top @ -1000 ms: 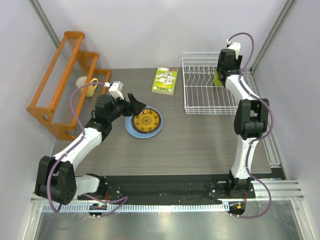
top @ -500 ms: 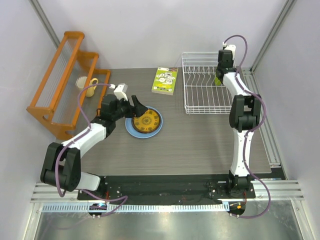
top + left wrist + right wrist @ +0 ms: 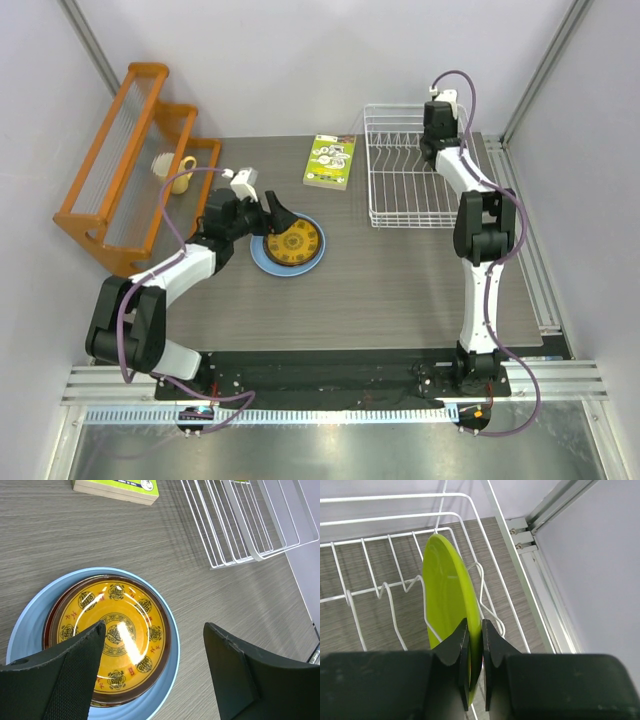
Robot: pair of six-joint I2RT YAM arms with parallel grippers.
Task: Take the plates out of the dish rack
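Observation:
A yellow patterned plate (image 3: 112,630) lies on a dark-red plate (image 3: 166,650), which lies on the large light-blue plate (image 3: 288,262) on the table left of centre. My left gripper (image 3: 155,626) hovers just above the stack's left side, open and empty; it also shows in the top view (image 3: 277,213). My right gripper (image 3: 474,622) is shut on the rim of the lime-green plate (image 3: 447,580). That plate stands upright between the tines at the far right end of the white wire dish rack (image 3: 400,200). In the top view my right wrist hides it.
A green-and-white booklet (image 3: 331,161) lies left of the rack. An orange wooden rack (image 3: 130,150) with a yellow mug (image 3: 180,175) beside it stands at the far left. A metal rail (image 3: 540,580) and wall run close along the rack's right side.
My right wrist has shifted a little left over the rack, covering the lime-green plate in the top view. My left gripper has edged closer to the stacked plates, still open.

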